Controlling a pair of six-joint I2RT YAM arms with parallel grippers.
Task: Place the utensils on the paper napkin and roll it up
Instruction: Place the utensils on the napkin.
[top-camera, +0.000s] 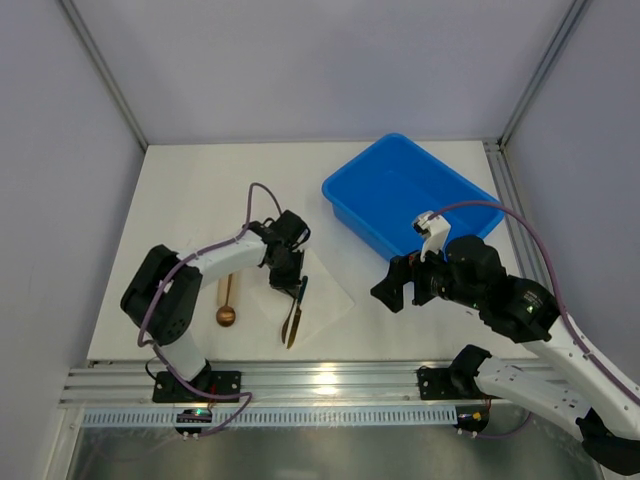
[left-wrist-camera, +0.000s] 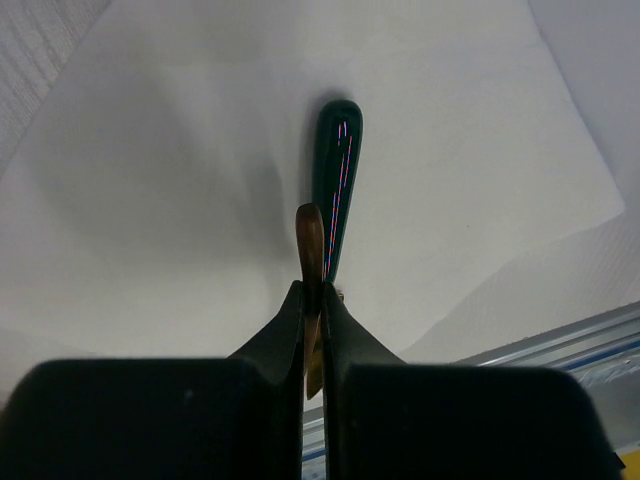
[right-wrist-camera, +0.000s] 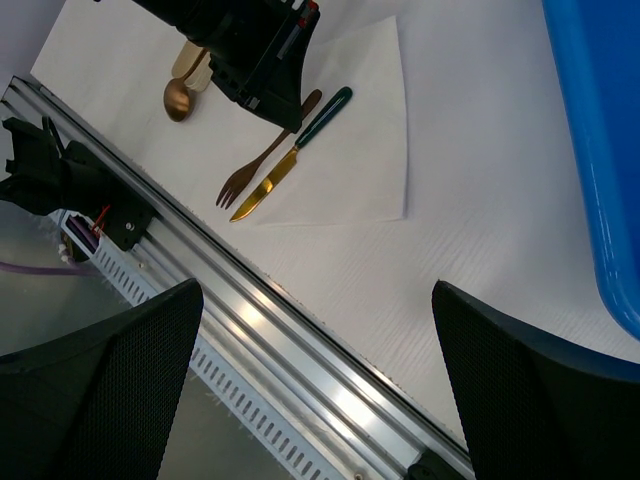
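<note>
Though unclear overhead, fork (left-wrist-camera: 311, 238) between jaws.

fork (left-wrist-camera: 311, 240) tines visible, blue bin (right-wrist-camera: 600, 150) cropped

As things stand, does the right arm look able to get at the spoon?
Probably not easily. The spoon lies left of the napkin, and the left arm stretches between, with the left claw shut on the fork. The right claw hangs open on the far side.
</note>
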